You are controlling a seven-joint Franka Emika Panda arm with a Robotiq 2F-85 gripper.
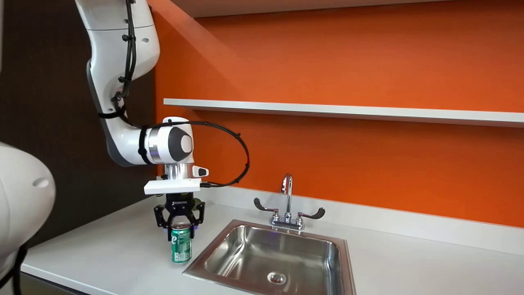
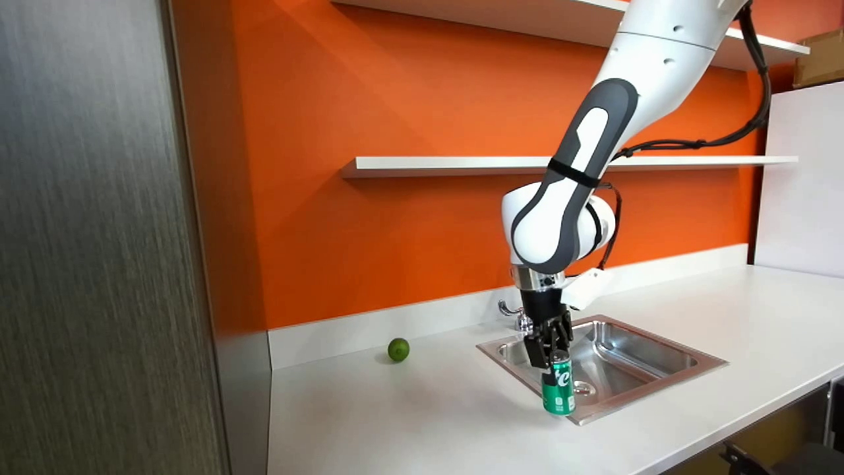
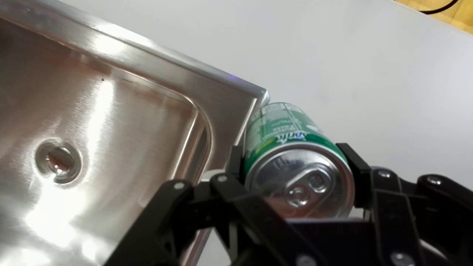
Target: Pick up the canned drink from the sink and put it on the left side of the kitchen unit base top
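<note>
Wrist view: gripper (image 3: pixel 292 160) clamped on the green can (image 3: pixel 297 159), black fingers (image 3: pixel 354 160) tight against both sides, silvery top and pull tab showing. Can is outside the sink (image 3: pixel 229 98), just beside a corner of its rim; drain (image 3: pixel 58 162) sits well off to one side. Pale bench (image 3: pixel 351 74) below, yellow patch (image 3: pixel 462 18) and black cord (image 3: pixel 441 9) past its edge.

Both exterior views: can upright between the fingers, over the bench at the corner of the sink. Cannot tell if its base touches the bench or hangs just above.

In an exterior view, two-handled faucet (image 1: pixel 289 200) at the back of the sink, well apart from the can; white shelf (image 1: pixel 348 110) along the orange wall (image 1: pixel 368 61). White arm (image 1: pixel 108 69) reaches down from the top, dark cable (image 1: pixel 248 157) looping out beside it.

In an exterior view, small green ball (image 2: pixel 398 349) on the bench near the backsplash (image 2: pixel 323 340), well apart from the can. Dark panel (image 2: pixel 99 231) down the left, cardboard box (image 2: pixel 819 58) high at the right; faucet partly hidden behind the arm.
</note>
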